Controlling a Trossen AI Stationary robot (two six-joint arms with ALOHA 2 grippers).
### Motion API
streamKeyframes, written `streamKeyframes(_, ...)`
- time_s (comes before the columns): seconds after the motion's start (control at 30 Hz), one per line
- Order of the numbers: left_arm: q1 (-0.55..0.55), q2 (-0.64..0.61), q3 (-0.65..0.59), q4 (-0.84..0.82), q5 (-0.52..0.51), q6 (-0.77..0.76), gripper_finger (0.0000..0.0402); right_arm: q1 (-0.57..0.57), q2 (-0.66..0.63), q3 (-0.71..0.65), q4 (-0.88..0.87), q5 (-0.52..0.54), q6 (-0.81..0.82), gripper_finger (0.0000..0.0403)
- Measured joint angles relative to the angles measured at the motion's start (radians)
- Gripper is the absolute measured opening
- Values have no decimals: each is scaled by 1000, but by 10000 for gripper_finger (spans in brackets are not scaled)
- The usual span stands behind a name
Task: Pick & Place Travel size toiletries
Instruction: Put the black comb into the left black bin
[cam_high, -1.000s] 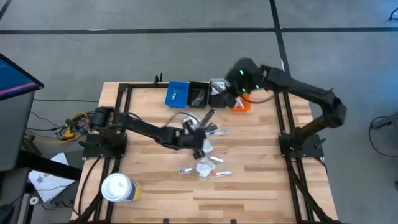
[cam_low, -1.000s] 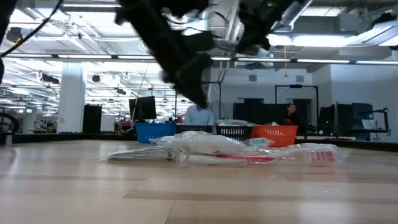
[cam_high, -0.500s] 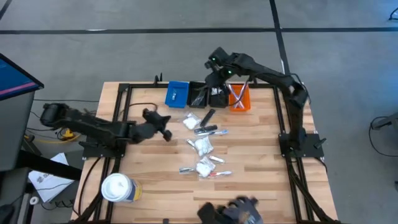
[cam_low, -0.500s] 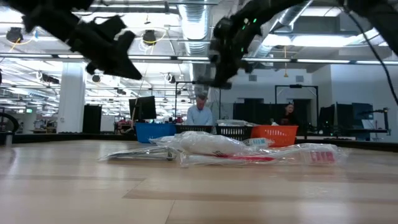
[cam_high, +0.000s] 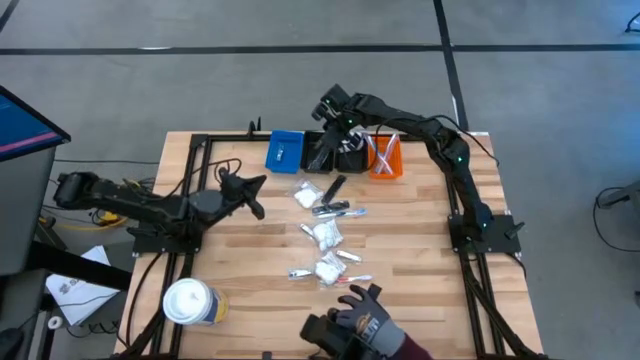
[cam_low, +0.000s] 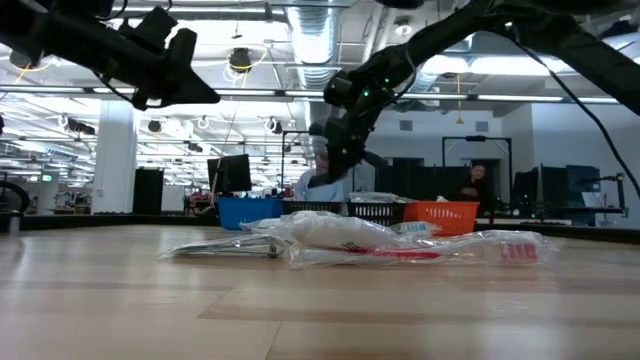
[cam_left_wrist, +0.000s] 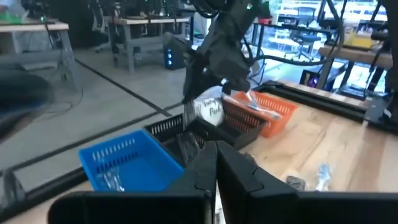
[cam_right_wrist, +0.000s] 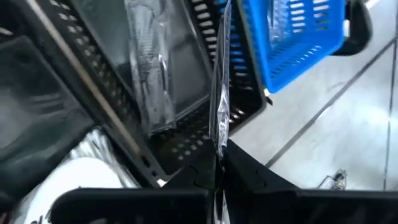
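The travel size toiletries (cam_high: 327, 232) lie in a loose heap of clear sachets and slim sticks at the table's middle. At the far edge stands a row of bins: blue (cam_high: 285, 151), two black (cam_high: 320, 154) and orange (cam_high: 386, 160). My right gripper (cam_high: 325, 143) hangs over the left black bin (cam_right_wrist: 93, 74), shut on a slim clear-wrapped packet (cam_right_wrist: 221, 93). Another clear sachet (cam_right_wrist: 149, 81) lies in that bin. My left gripper (cam_high: 254, 196) is shut and holds nothing, left of the heap, above the table. My right gripper pinches the slim clear packet by its near end (cam_right_wrist: 219, 142) between its two fingers. The fingers slant down from the far right. The packet shows edge-on, sticks out beyond the fingertips along their line, and is clear of the bin's floor.
A white tub (cam_high: 188, 302) with a yellow label stands at the near left corner. A person's gloved hand (cam_high: 362, 318) reaches in over the near edge. The orange bin holds white sticks. Bare wood lies on the right of the table.
My left gripper has drawn back from the heap toward the table's left edge and turned nearly level. My right gripper has swung from the orange bin leftward to the black bin, sunk and rolled about its own axis. The gloved hand has come in at the near edge.
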Motion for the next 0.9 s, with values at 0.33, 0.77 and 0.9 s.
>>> streamKeyframes(0.33, 95, 6, 0, 19, 116, 49, 2, 35, -6, 0, -74, -6, -13, 7)
streamKeyframes(0.77, 106, 34, 0, 63, 143, 49, 2, 79, -2, 0, -45, -21, -34, 23)
streamKeyframes(0.9, 106, 42, 0, 71, 143, 49, 2, 74, -2, 0, -36, -51, -28, 34)
